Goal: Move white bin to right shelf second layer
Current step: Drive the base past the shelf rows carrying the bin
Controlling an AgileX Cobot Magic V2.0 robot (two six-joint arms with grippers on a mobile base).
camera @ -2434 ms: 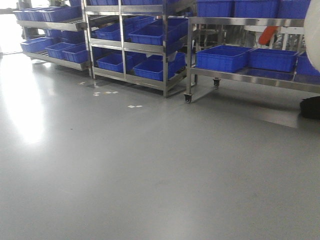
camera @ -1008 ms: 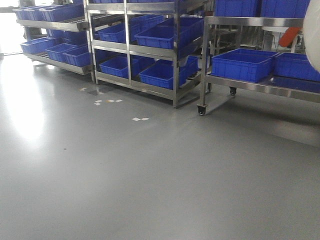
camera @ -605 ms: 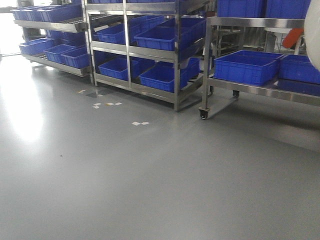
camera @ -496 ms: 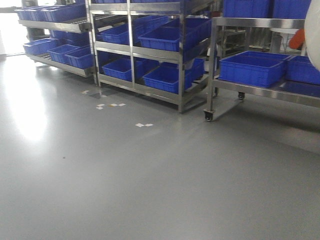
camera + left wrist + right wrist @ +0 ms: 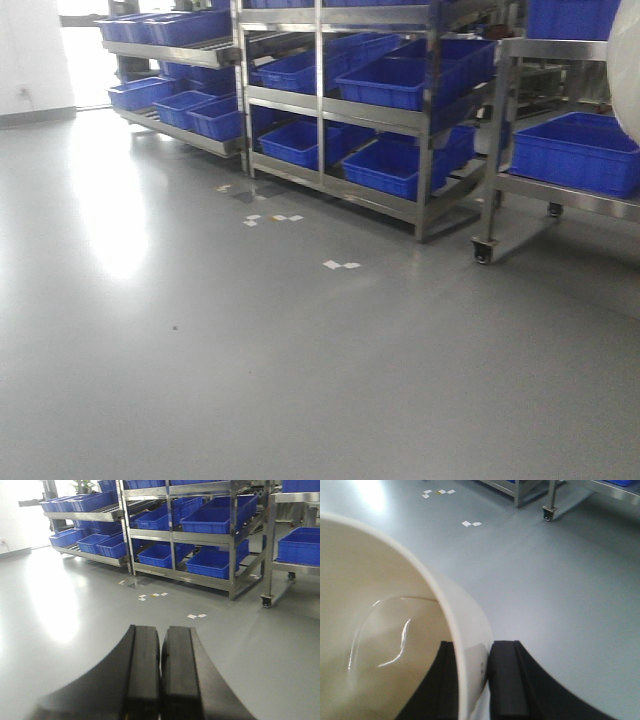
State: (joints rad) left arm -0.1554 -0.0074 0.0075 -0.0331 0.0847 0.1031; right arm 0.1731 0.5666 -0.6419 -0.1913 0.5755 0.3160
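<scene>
Cream-white and glossy, the white bin [image 5: 380,645] hangs pinched by its rim wall in my right end effector [image 5: 472,655], its smooth hollow toward the wrist. My left end effector [image 5: 161,645] is closed on nothing. Steel racks [image 5: 372,113] with blue crates [image 5: 400,85] stand well ahead across the floor [image 5: 250,380], so the right arm alone is placed to deliver.

A smooth grey floor [image 5: 250,380] with a bright patch of glare carries steel racks [image 5: 320,100] along its far side. Blue crates [image 5: 400,80] sit on their sloping levels, several to a level. At the right a wheeled steel rack [image 5: 497,120] stands on small casters [image 5: 484,252] and holds more crates [image 5: 575,150]. Small white squares [image 5: 341,265], perhaps tape or paper, lie scattered on the floor before the racks.
</scene>
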